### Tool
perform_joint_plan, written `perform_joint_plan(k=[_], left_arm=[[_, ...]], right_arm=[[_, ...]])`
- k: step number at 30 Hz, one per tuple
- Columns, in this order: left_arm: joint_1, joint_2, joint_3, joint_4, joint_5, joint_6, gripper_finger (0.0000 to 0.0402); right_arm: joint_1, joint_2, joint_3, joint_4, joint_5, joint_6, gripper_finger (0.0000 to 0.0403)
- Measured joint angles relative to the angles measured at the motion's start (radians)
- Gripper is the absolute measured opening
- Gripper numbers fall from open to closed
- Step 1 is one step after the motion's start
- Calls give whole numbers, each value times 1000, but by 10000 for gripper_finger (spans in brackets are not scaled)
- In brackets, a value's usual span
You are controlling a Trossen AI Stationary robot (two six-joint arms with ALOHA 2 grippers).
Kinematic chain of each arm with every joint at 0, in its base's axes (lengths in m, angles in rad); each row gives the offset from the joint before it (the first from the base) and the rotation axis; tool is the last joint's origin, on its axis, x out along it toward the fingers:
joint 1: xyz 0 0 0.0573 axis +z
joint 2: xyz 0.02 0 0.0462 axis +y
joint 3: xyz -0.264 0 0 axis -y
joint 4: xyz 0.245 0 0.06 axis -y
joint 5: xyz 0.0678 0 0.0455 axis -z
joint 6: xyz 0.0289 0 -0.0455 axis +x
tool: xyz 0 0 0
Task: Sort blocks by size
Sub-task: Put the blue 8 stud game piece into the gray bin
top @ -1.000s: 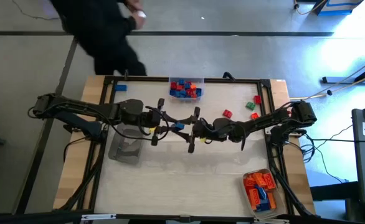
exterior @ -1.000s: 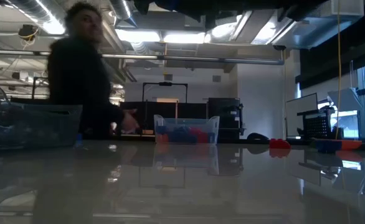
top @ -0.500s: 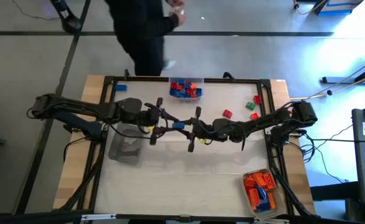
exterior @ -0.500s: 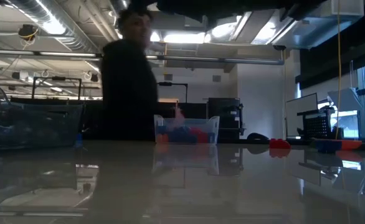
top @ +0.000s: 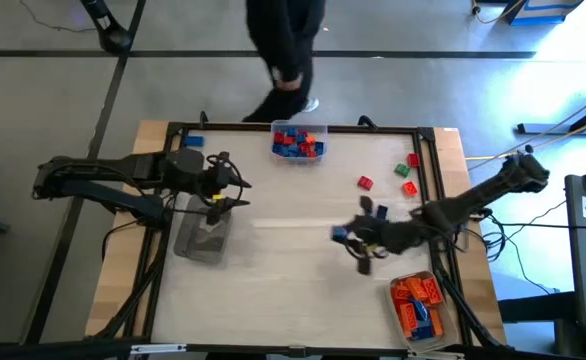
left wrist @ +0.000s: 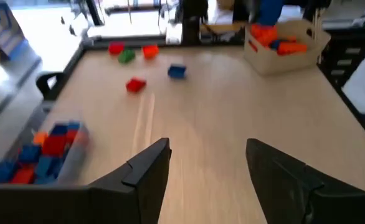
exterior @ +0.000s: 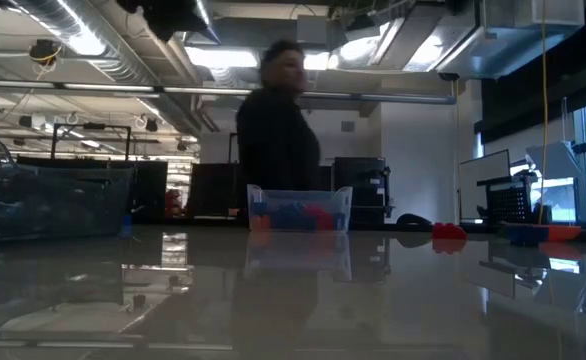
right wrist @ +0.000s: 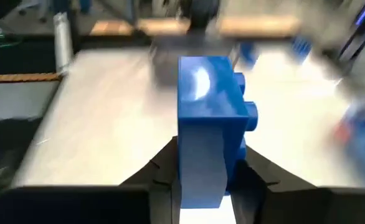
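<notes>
Carrying a blue block (right wrist: 210, 118) pinched in its jaws, the right gripper (top: 351, 240) has pulled away from mid-desk toward the orange-filled tray (top: 417, 304); the left gripper (top: 223, 180), jaws spread and empty, has retreated, suggesting a handover completed.

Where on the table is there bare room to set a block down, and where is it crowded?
The widest bare patch is the table centre and near side, between the empty clear tray on the left and the tray of orange blocks at the near right. Crowded: the far right, around the loose red and green blocks, and near the right end effector, which holds a blue block.
</notes>
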Motion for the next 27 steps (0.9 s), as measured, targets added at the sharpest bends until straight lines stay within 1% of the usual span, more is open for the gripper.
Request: perform_joint_plan(k=[3, 5, 8, 10, 13, 15, 19, 24, 27], left_arm=[[0, -11, 0, -55, 0, -5, 199], [0, -10, 0, -75, 0, -5, 199], [0, -3, 0, -82, 0, -3, 199], [0, 1, 0, -84, 0, 4, 199], [0, 4, 0, -88, 0, 6, 199], [0, 6, 0, -89, 0, 10, 199], [0, 10, 0, -85, 0, 31, 199], [0, 13, 0, -87, 0, 33, 199], [0, 13, 0, -88, 0, 32, 199]], right_arm=[[72, -52, 10, -209, -37, 252, 90], [118, -67, 10, -341, -76, 458, 90], [190, -69, 9, -480, -157, 770, 90], [247, -63, 9, -541, -216, 963, 90], [330, -42, 8, -582, -318, 1235, 90], [383, -28, 8, -595, -367, 1390, 90], [473, 13, 8, -628, -400, 1621, 100], [555, 68, 8, -587, -535, 1847, 105], [587, 79, 8, -577, -627, 1970, 106]])
